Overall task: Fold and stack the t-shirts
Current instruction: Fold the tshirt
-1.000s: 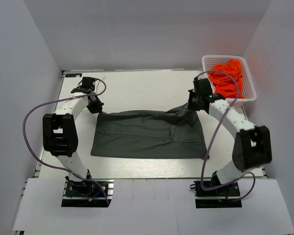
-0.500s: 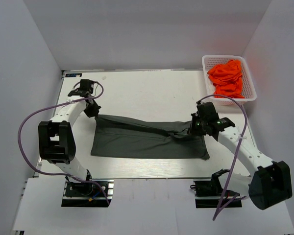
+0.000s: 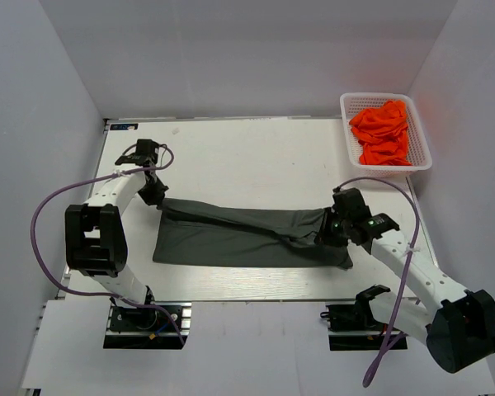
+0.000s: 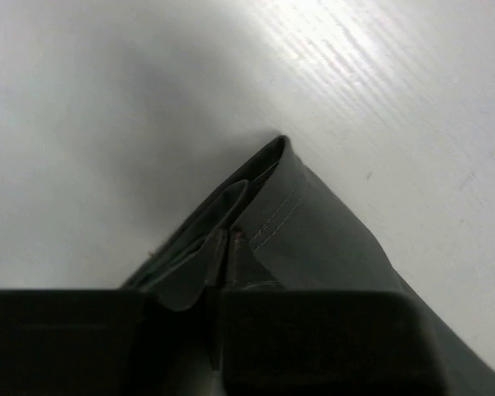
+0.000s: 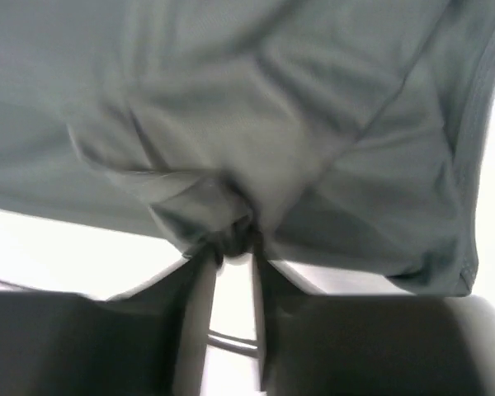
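Note:
The dark grey t-shirt (image 3: 239, 235) lies across the table's middle, folded into a long band. My left gripper (image 3: 157, 198) is shut on its far left corner; the left wrist view shows the fingers (image 4: 219, 256) pinching a hemmed corner of the grey t-shirt (image 4: 313, 223) on the table. My right gripper (image 3: 330, 231) is opening to let go of a bunch of the shirt's right edge, seen in the right wrist view (image 5: 231, 239) with the grey t-shirt (image 5: 247, 99) hanging from the jaws. The orange t-shirts (image 3: 384, 132) lie heaped in the basket.
A white mesh basket (image 3: 421, 161) stands at the far right corner of the white table (image 3: 247, 157). Grey walls enclose the table on three sides. Purple cables loop off both arms.
My right gripper has carried the shirt's far right edge toward the near edge, folding the shirt narrower. My left gripper moved slightly nearer with its corner.

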Controlling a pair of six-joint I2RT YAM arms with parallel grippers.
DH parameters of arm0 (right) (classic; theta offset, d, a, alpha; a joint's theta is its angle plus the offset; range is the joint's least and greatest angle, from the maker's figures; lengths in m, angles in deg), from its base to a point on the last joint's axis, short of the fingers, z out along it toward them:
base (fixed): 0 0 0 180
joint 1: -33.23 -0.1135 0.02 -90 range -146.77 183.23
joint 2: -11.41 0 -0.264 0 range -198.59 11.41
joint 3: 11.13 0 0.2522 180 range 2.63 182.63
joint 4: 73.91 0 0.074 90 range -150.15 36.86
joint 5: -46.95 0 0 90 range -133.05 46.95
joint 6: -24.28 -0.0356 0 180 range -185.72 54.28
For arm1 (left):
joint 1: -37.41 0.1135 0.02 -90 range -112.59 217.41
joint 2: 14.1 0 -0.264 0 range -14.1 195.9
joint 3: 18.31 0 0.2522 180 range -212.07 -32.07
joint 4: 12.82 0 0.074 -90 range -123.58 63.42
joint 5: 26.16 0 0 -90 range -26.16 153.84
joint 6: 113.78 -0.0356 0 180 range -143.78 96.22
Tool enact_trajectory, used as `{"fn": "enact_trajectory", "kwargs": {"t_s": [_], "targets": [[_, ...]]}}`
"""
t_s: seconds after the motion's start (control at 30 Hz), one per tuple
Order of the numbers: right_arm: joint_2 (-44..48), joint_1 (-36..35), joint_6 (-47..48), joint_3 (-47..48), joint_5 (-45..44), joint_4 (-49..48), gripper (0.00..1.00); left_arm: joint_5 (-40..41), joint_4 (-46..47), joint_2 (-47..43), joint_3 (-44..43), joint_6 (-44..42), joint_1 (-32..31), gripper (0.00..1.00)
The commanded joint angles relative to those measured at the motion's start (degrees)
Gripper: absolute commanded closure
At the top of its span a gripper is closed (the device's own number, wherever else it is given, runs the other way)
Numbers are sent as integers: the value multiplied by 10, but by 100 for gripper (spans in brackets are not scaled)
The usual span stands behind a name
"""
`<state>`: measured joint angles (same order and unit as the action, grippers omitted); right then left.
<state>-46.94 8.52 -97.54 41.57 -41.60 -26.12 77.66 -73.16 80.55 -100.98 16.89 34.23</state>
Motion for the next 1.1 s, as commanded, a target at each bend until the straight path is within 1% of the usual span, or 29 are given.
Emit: {"fn": "enact_trajectory", "kwargs": {"t_s": [0.0, 0.03, 0.07, 0.1, 0.13, 0.23, 0.3, 0.4, 0.53, 0.57, 0.63, 0.67, 0.7, 0.73, 0.77, 0.8, 0.87, 0.97, 1.03, 1.07], "targets": [[5, -8, -15, -39, 38, -19, 66, 28, -45, -8, 12, 28, 5, 80], [3, -10, -12, -44, 43, -19, 52, 28, -57, 2, 12, 35, 5, 62], [5, -12, -12, -54, 50, -16, 34, 35, -95, 12, -5, 40, 5, 45], [4, -13, -8, -53, 59, -7, 10, 44, -111, 20, -12, 40, 5, 11], [5, -13, -4, -49, 63, 2, 10, 68, -125, 26, -18, 45, 5, 0], [9, -11, 17, -13, 51, 56, 10, 107, -170, 26, -54, 56, 5, 0], [11, -12, 30, 18, 27, 62, 10, 101, -183, 18, -72, 61, 5, 0], [2, -11, 34, 62, 23, 41, 10, 68, -177, 2, -121, 47, 5, 0], [-36, -12, 45, 83, 81, -23, 10, -7, -121, -14, -141, 11, -2, 0], [-48, -12, 41, 82, 90, -30, 10, -58, -81, -23, -130, 2, -2, 0], [-73, -15, 38, 76, 131, -66, 10, -134, -30, -23, -108, -12, -7, 0], [-81, -17, 29, 59, 171, -93, 10, -208, -4, -23, -79, -12, -7, 0], [-85, -20, 22, 53, 184, -124, 10, -243, 45, -23, -66, -12, -7, 0], [-104, -24, 17, 47, 204, -149, 10, -305, 70, -17, -53, -12, -13, 0], [-110, -25, 4, 34, 216, -171, 10, -327, 91, -11, -32, -12, -13, 0], [-117, -28, 3, 25, 221, -173, 10, -342, 119, -4, -26, -12, -19, 0], [-144, -29, -4, 12, 218, -170, 10, -342, 120, 24, -26, -12, -25, 0], [-166, -25, -5, -6, 194, -162, 10, -288, 64, 38, -15, -12, -25, 0], [-177, -24, -11, -25, 182, -161, 10, -227, 30, 38, 11, -12, -25, 0], [-191, -24, -13, -30, 181, -157, 10, -200, 20, 38, 22, -12, -16, 0]]}}
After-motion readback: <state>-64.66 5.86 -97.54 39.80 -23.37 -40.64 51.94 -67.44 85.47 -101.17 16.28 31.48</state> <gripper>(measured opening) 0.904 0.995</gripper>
